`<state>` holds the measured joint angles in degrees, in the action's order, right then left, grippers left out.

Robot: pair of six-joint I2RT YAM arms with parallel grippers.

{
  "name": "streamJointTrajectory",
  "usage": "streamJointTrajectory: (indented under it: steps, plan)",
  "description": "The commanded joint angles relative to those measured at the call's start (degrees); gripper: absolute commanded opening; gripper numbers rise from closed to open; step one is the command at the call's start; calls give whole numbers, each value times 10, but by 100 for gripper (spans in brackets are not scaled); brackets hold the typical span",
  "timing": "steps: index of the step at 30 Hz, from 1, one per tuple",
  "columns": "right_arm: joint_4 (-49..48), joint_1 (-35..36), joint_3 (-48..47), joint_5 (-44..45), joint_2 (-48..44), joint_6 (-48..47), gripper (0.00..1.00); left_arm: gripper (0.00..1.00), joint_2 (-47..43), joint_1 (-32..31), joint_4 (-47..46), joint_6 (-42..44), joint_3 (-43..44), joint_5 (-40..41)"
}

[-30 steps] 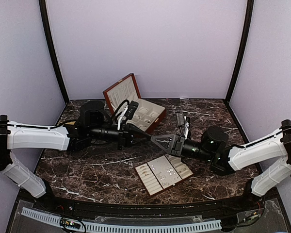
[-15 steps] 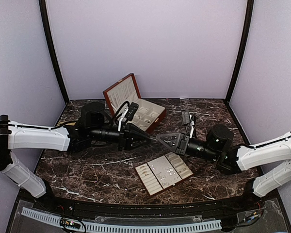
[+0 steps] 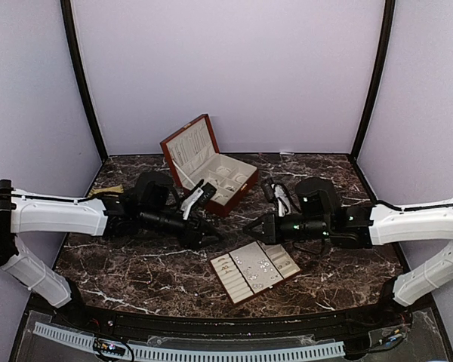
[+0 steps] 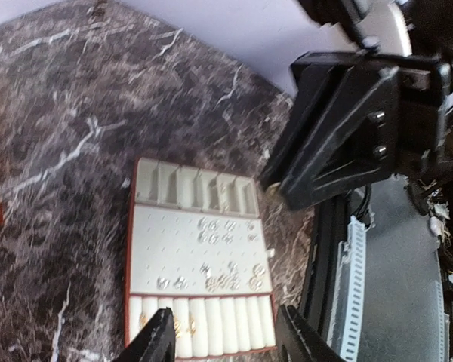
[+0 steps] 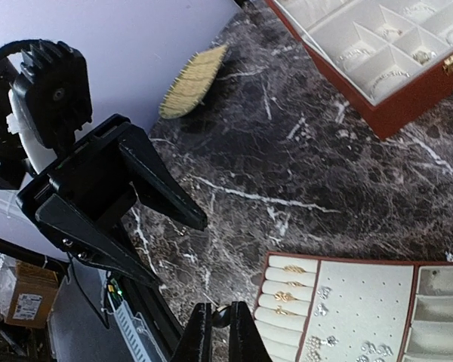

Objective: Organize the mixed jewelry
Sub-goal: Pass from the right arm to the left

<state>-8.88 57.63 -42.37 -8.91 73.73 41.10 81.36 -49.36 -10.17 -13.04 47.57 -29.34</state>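
My right gripper (image 5: pixel 219 323) is shut on a tiny round piece of jewelry (image 5: pixel 221 315), pinched at its fingertips above the marble just left of the cream slotted tray (image 5: pixel 340 298). In the left wrist view that same piece (image 4: pixel 272 191) glints at the right gripper's tip. My left gripper (image 4: pixel 226 343) hangs open over the tray (image 4: pixel 166 241), nothing between its fingers. Small silvery pieces (image 4: pixel 223 280) lie on the tray's middle panel. Gold rings (image 5: pixel 285 283) sit in its rolls. From above, the left gripper (image 3: pixel 210 237) and the right gripper (image 3: pixel 251 225) face each other, a short gap apart.
The red-brown wooden box (image 3: pixel 241 189) stands open at the back with its lid up, and small pieces sit in its cream compartments (image 5: pixel 385 75). A woven straw-coloured item (image 5: pixel 192 79) lies at the far left of the marble table (image 3: pixel 136 264). Purple walls close three sides.
The two grippers met tip to tip a second ago. My left gripper has since opened and dropped lower, and the right gripper has drawn back holding the tiny piece.
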Motion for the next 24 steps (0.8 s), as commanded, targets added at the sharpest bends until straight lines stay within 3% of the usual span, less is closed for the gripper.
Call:
streamJointTrajectory:
  steps: [1, 9, 24]
  plan:
    - [180, -1, -53, 19, 43, -25, 0, 48, 45, 2, 156, 19, 26, 67]
    - [340, 8, -161, 45, 149, -48, 0, 49, 122, 3, 214, 17, 63, 86]
    - [410, 25, -243, 39, 254, -80, 0, 47, 176, 3, 243, 15, 83, 102]
